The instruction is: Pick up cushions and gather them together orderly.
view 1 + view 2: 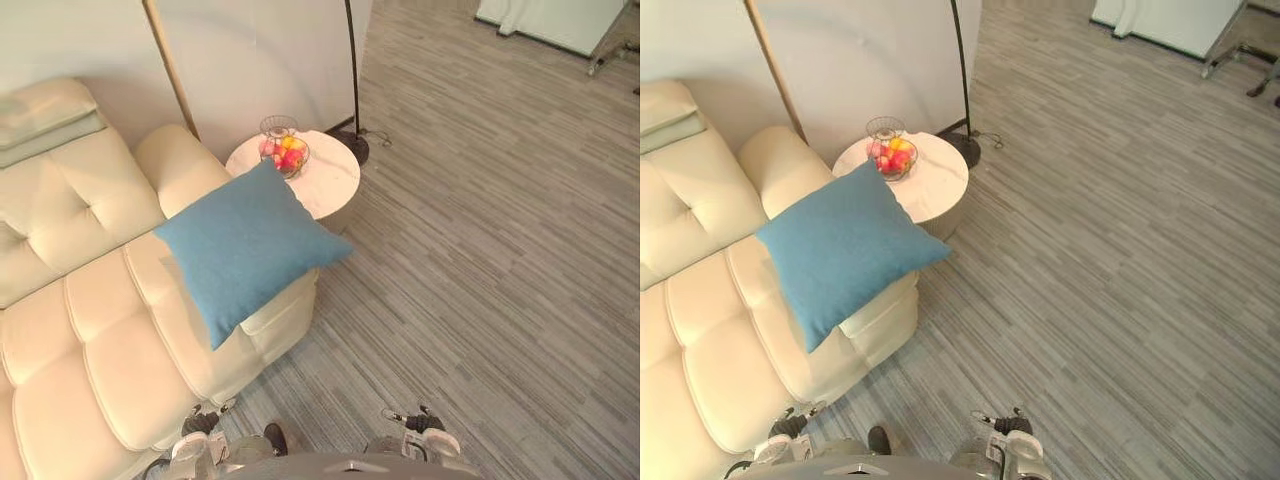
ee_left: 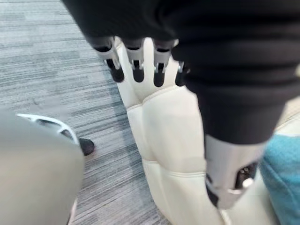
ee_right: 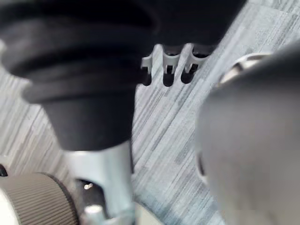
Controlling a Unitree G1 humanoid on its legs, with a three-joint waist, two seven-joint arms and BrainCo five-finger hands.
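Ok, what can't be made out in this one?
Sofa: cut off by the left edge in both eye views, so further cushions cannot be told.
Side table: part of its rim hidden behind the blue cushion.
Fruit in the wire basket: too small to name.

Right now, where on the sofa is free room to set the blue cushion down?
The seat left of the blue cushion is bare, bordered by the backrest. The round table beside it is tighter: a fruit basket stands there.
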